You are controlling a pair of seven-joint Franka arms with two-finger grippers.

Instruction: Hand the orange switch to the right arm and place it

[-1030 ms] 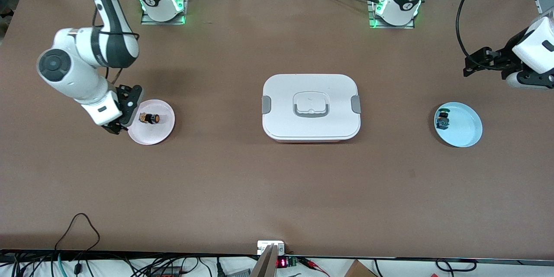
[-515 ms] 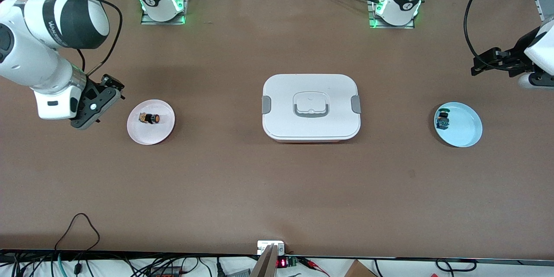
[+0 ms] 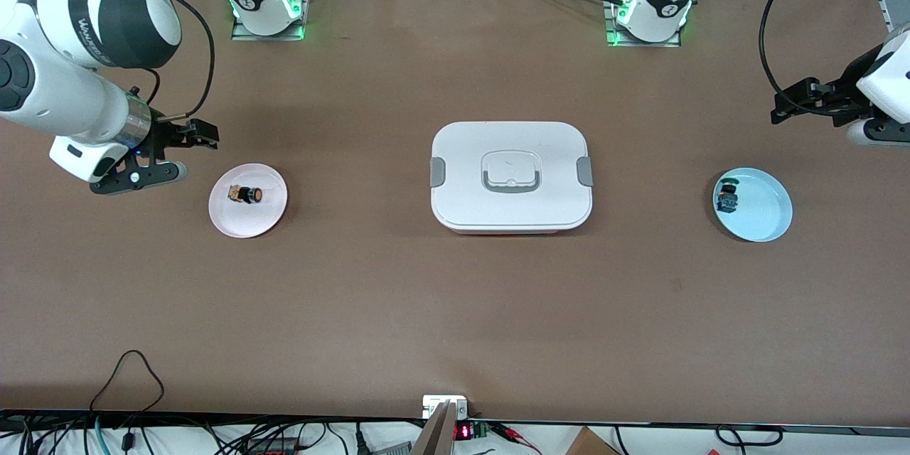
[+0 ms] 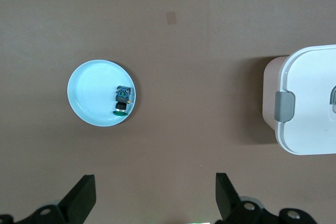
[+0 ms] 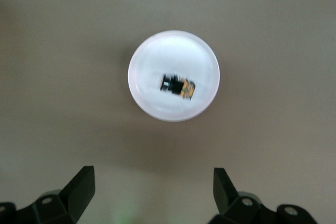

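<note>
Lying on its side on a pink plate (image 3: 266, 217), the orange switch (image 3: 245, 194) sits toward the right arm's end of the tabletop (image 3: 455, 313). The right tool (image 3: 186, 153) hangs released, fingers spread wide and grasping nothing, over bare tabletop just beside that plate, toward the right arm's end edge. In the right wrist view the plate (image 5: 152, 59) with the switch (image 5: 178, 86) shows apart from the spread fingertips (image 5: 80, 184). A closed white lidded box (image 3: 510, 175) stands mid-tabletop. Toward the left arm's end, a blue plate (image 3: 764, 213) carries a green-capped switch (image 3: 726, 196). The left tool (image 3: 800, 101) waits released above the tabletop near that plate.
</note>
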